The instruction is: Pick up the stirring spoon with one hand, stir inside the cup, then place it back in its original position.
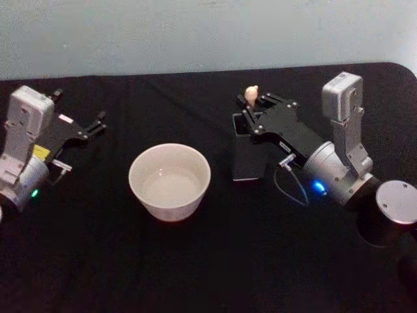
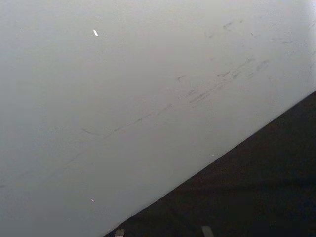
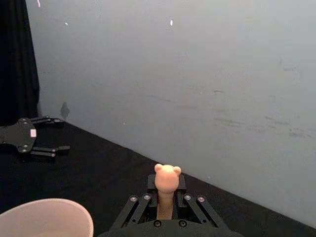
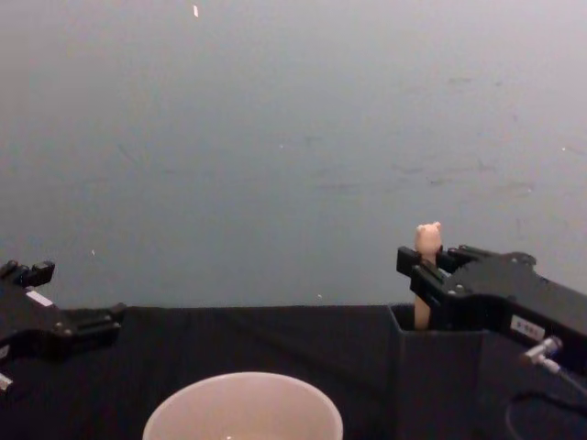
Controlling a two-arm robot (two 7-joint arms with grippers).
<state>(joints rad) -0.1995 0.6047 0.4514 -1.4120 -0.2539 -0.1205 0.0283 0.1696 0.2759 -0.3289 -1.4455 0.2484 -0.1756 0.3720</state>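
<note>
Clearly a light, stiff thing to handle, this stirring spoon (image 1: 251,93): cream bear-head top, slim neck below, probably smooth and a little slippery under hard pads, so best pinched on the neck just under the head, not on the rounded head itself. Stands upright in the dark square holder box (image 1: 247,156), right of the cup (image 1: 170,181) and a little farther back on the black table (image 1: 195,261); shaft and bowl hidden inside the box. Sits squarely between the fingers of the right gripper (image 3: 167,195), reached in from the right over the box top, head poking up just above the fingertips. Looks closed or very nearly closed on the neck in the right wrist view, though actual contact cannot be made out for sure. Idles at the far left of the table, well apart from the cup, left gripper (image 1: 91,127), fingers parted and holding nothing.
</note>
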